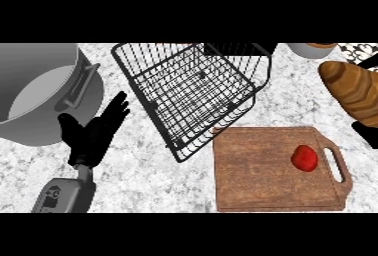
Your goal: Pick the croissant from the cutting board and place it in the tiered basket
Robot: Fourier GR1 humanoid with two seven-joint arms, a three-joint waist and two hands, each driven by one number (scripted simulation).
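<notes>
At the counter's right edge: croissant aloft, right hand apparently hidden behind it | left hand upright, fingers spread, beside tiered basket

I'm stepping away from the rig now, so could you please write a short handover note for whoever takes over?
Left hand: open, fingers up, resting beside the grey pot, holding nothing.
Right hand: barely in view at the right edge under the croissant; fingers hidden.
The croissant is off the cutting board, up at the right edge, apparently lifted.
A red item lies on the board.
The tiered basket holds nothing visible.
Done: pick-up, it seems. Left: carry the croissant left into the basket and release.
</notes>
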